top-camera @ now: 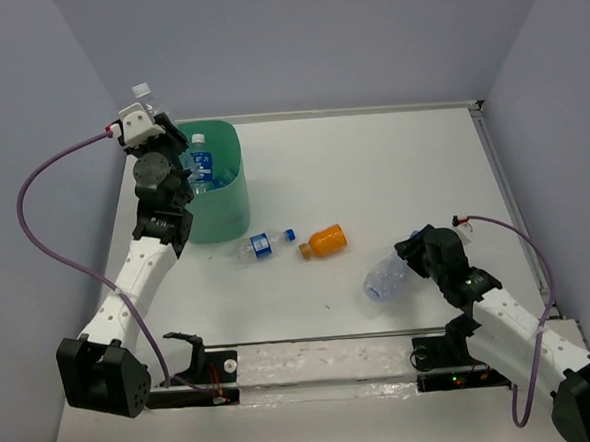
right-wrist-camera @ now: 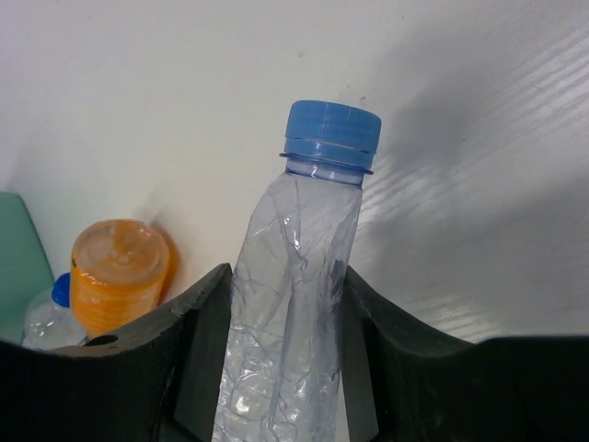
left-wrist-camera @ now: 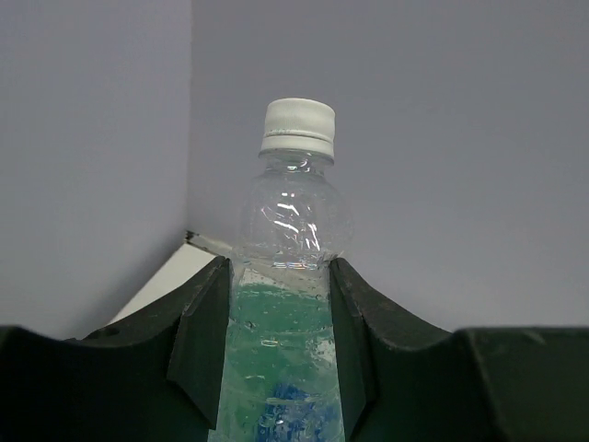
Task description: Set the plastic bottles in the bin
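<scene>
My left gripper (top-camera: 154,117) is shut on a clear bottle with a white cap (top-camera: 143,91) and holds it upright above the left rim of the mint-green bin (top-camera: 229,200). In the left wrist view this bottle (left-wrist-camera: 293,212) stands between the fingers (left-wrist-camera: 198,331). A blue-labelled bottle (top-camera: 201,162) lies inside the bin. My right gripper (top-camera: 406,261) is shut on a crushed clear bottle with a blue cap (top-camera: 384,279), low over the table at the right. In the right wrist view the bottle (right-wrist-camera: 304,249) is squeezed between the pads. An orange bottle (top-camera: 325,241) and a clear blue-capped bottle (top-camera: 263,245) lie beside the bin.
Grey walls close in the table at the left, back and right. A rail (top-camera: 324,359) runs along the near edge between the arm bases. Purple cables loop off both arms. The right wrist view shows the orange bottle (right-wrist-camera: 120,272) and the bin's edge (right-wrist-camera: 18,258) ahead.
</scene>
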### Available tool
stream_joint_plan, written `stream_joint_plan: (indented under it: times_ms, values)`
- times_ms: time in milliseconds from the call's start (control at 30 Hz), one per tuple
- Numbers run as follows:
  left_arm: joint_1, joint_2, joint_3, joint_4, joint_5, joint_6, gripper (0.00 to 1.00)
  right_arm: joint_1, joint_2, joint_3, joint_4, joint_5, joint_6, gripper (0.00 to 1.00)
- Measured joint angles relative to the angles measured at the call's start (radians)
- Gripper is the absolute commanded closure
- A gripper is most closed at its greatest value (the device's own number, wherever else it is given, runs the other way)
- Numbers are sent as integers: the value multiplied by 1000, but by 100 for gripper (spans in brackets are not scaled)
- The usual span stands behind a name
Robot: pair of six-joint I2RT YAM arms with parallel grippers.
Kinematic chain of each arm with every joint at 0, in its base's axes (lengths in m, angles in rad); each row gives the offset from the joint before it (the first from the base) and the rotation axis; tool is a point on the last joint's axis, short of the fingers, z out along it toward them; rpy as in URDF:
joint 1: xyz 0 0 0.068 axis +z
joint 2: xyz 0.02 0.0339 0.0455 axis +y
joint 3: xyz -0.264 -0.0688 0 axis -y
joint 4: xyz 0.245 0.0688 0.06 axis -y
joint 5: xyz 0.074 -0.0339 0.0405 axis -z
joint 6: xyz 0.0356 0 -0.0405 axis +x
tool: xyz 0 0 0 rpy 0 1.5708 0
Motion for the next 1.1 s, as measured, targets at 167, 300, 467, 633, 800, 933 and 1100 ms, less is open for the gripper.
stream_joint_plan:
  times_ms: [167, 300, 467, 633, 800, 933, 1100]
  values:
    - [37, 15, -2, 32, -7, 127, 65, 0, -40, -11, 39, -42, -18, 100]
    - [40, 45, -12, 65, 13, 195, 54, 0, -43, -13, 67, -65, -41, 100]
    - [40, 79, -76, 97, 45, 226, 38, 0, -44, -7, 79, -77, -88, 100]
    - [37, 84, -134, 109, 69, 235, 2, 0, -40, 26, 104, -89, -125, 100]
    - [35, 66, -146, 120, 80, 219, 1, 0, 13, 85, 188, -134, -160, 100]
    - [31, 2, -139, 90, 93, 182, 1, 10, 65, 153, 243, -152, -196, 100]
    - [30, -100, -66, -19, 153, 72, 1, 74, 145, 275, 334, -160, -272, 100]
